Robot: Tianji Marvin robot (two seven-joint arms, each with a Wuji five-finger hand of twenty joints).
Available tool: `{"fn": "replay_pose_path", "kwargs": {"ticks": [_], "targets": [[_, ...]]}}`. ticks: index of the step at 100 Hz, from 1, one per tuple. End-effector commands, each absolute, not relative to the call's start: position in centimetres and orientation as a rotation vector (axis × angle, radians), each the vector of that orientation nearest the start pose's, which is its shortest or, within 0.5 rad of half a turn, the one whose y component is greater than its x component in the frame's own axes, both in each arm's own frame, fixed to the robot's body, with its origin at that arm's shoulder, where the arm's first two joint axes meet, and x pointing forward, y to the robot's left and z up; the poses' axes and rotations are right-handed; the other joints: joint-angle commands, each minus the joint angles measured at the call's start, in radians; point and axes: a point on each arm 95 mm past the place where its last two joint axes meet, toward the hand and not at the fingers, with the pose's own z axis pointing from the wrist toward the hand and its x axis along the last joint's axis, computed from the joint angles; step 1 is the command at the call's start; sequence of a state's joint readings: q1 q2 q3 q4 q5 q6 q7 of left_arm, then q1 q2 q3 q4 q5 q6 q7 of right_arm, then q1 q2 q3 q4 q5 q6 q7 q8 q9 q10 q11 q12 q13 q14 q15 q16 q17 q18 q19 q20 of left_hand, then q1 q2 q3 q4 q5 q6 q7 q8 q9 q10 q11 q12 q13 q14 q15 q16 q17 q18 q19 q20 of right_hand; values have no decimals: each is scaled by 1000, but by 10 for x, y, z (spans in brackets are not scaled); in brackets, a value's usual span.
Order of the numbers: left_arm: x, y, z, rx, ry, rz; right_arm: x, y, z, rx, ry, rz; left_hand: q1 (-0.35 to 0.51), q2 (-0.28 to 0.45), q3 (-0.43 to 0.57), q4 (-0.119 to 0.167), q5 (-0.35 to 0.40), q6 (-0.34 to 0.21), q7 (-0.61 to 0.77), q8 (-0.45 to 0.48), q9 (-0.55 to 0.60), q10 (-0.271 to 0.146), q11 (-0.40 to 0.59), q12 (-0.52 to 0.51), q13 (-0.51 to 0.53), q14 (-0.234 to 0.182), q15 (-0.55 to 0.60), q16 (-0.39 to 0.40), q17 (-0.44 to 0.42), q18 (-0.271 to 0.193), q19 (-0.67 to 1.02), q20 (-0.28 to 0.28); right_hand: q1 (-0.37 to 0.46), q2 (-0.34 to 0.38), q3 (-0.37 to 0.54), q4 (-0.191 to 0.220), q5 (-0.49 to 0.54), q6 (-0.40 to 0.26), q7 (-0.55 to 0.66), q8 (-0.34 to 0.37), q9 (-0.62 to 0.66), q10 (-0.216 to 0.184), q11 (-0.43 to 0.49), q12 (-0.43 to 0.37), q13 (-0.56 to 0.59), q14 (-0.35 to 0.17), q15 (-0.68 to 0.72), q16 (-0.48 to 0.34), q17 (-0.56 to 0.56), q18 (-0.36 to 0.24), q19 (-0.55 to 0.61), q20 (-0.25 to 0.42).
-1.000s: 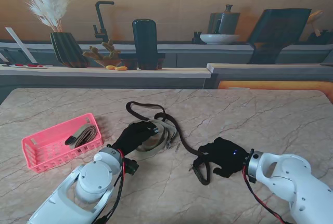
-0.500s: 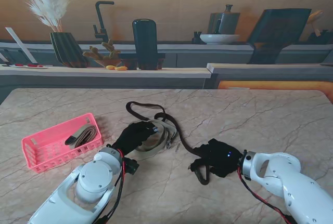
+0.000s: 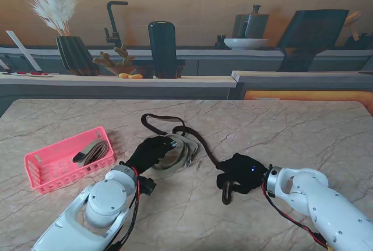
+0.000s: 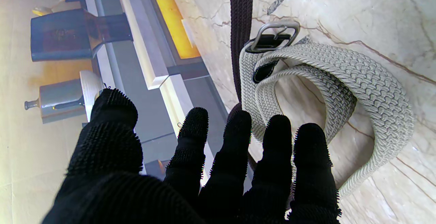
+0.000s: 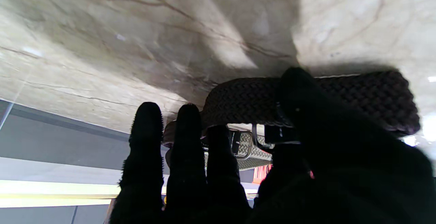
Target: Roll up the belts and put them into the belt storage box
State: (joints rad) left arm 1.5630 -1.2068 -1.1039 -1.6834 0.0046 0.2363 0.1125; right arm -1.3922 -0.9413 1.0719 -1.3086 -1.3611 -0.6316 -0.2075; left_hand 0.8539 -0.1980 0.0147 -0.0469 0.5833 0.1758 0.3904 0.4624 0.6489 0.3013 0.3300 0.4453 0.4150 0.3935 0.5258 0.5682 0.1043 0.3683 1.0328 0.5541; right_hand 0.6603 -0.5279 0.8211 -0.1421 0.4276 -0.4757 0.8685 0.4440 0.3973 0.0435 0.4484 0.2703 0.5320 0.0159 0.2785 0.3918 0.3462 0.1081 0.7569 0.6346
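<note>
Dark brown woven belt (image 3: 175,126) trails across the marble-patterned table (image 3: 291,123) from the stand's view, its near end under the right hand (image 3: 242,173), with a pink plastic basket (image 3: 41,166) far left. The left wrist shows the left hand (image 4: 204,169), fingers spread, above a loosely coiled beige woven belt (image 4: 357,77). The right wrist shows thumb and fingers pinching the first brown fold, so rolling has begun; next needs turning it onward.
</note>
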Motion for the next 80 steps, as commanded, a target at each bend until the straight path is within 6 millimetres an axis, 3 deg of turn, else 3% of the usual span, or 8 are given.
{"fn": "replay_pose_path", "kwargs": {"ticks": [1, 9, 16, 41, 80], "targets": [[386, -72, -325, -2307, 779, -1918, 400, -29, -374, 499, 2203, 1469, 31, 39, -22, 18, 23, -23, 13, 9, 24, -1, 9, 10, 18, 18, 16, 15, 5, 16, 31, 5, 22, 43, -44, -49, 91, -13, 113, -32, 48, -10, 17, 20, 32, -15, 15, 10, 9, -7, 38, 9], [386, -72, -325, -2305, 776, -1917, 401, -28, -372, 483, 2212, 1473, 31, 39, -22, 18, 24, -23, 13, 8, 24, -1, 10, 10, 19, 18, 16, 15, 5, 16, 31, 5, 25, 53, -57, -48, 273, 28, 145, -81, 140, -22, 20, 24, 52, -18, 17, 9, 9, 9, 42, 3], [386, -71, -325, -2302, 776, -1916, 403, -27, -372, 481, 2227, 1477, 32, 38, -22, 18, 23, -23, 13, 8, 24, -1, 9, 10, 19, 17, 15, 15, 5, 17, 30, 5, 24, 51, -56, -50, 333, 65, 139, -126, 195, -26, 6, 21, 59, -16, 12, 5, 3, 21, 39, -2], [388, -68, -325, -2278, 771, -1919, 410, -22, -367, 473, 2203, 1545, 35, 37, -21, 18, 22, -26, 13, 9, 22, -6, 8, 10, 18, 11, 13, 13, 6, 17, 29, 5, -12, 137, -110, -37, 386, 130, 127, -158, 294, -43, -18, 32, 93, -25, -1, 6, -7, 45, 18, -11], [397, -69, -332, -2214, 802, -1929, 418, -1, -333, 757, 1921, 1778, 74, 30, -2, 24, 16, -46, 22, 12, -29, -29, -10, -1, -19, -31, -28, -8, -12, -9, -14, -17, -32, 140, -95, -30, 415, 121, 138, -138, 324, -26, -15, 51, 103, -13, -1, 17, -31, 74, 5, -13]]}}
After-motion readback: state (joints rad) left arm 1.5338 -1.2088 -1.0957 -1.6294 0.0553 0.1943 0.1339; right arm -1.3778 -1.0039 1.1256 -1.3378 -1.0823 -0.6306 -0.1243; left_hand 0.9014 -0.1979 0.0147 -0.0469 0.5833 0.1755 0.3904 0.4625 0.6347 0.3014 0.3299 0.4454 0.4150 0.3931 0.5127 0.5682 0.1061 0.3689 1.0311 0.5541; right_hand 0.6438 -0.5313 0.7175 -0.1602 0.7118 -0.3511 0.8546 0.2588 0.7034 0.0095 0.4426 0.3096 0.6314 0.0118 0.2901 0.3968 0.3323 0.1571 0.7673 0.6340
